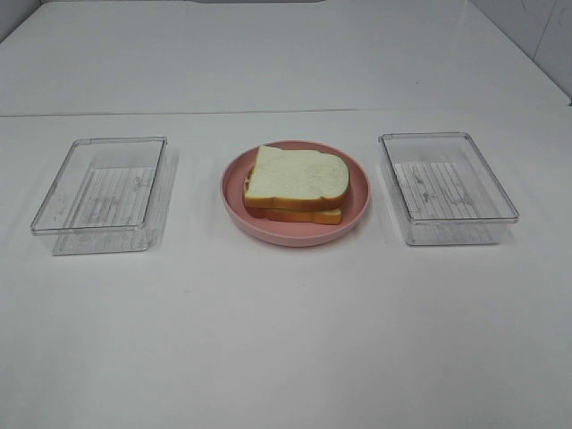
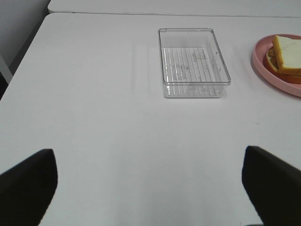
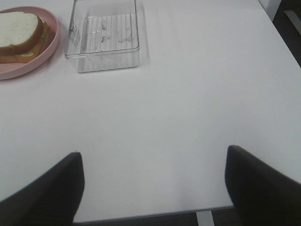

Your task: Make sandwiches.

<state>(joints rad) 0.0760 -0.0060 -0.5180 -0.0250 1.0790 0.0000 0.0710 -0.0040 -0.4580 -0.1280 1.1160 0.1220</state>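
A stacked sandwich (image 1: 295, 183) of white bread slices with orange-brown crust rests on a round pink plate (image 1: 234, 192) at the table's middle. The sandwich (image 2: 286, 57) and plate (image 2: 263, 66) also show in the left wrist view, and the sandwich (image 3: 19, 35) on the plate (image 3: 51, 44) in the right wrist view. Neither arm appears in the high view. My left gripper (image 2: 150, 188) is open over bare table, well short of the left tray. My right gripper (image 3: 153, 188) is open near the table's front edge, holding nothing.
A clear plastic tray (image 1: 103, 192) stands left of the plate and another (image 1: 447, 186) right of it, both holding nothing; the trays (image 2: 193, 63) (image 3: 104, 37) show in the wrist views. The table edge (image 3: 141, 214) lies beneath the right gripper.
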